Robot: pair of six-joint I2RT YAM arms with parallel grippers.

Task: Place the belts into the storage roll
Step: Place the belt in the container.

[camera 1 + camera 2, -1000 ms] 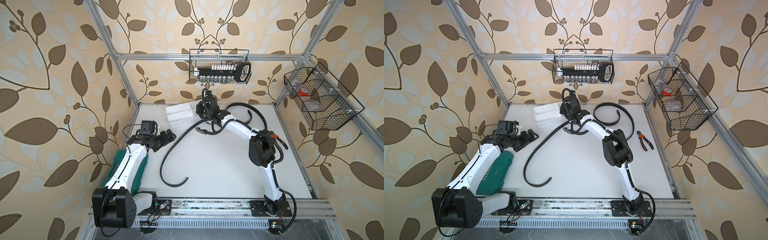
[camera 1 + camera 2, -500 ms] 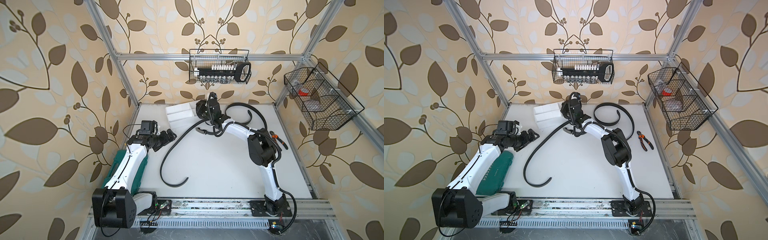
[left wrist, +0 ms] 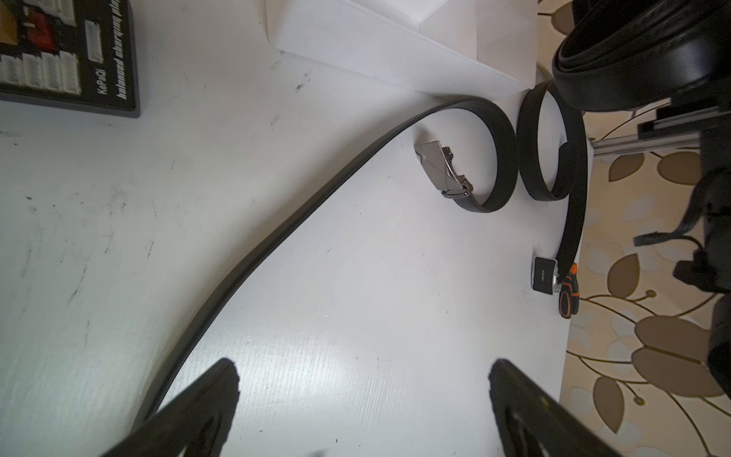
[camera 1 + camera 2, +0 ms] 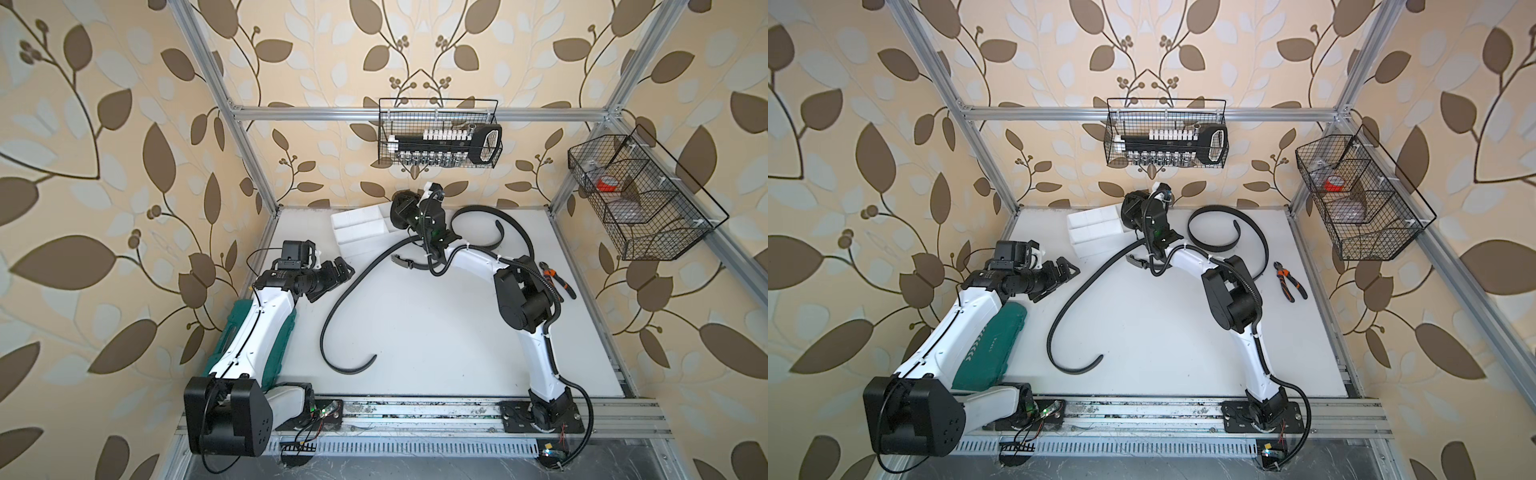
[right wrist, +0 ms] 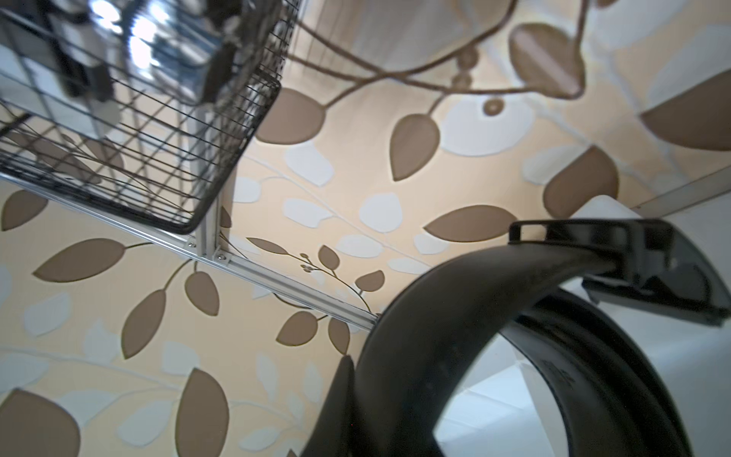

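We find the long belt [image 3: 285,233] on the table smooth, matt black and leather-like; the coiled belt [image 5: 435,316] shows a soft sheen. The angular buckle [image 3: 439,166] is polished grey metal. The flat buckle [image 3: 544,275] is glossy black in a bright metal frame. The storage tray [image 4: 365,247] is smooth white plastic. The table [image 3: 356,316] is white, semi-matt and scuffed with dark marks. The wire basket [image 4: 436,99] is black-coated metal wire. The frame rail [image 4: 332,113] is bare aluminium.

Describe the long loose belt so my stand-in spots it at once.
On the white table, a black belt sweeps in a long open curve from the storage roll toward the front rail. Unlike the coiled belt at the roll and the looped black-buckled belt, its buckle is silver.
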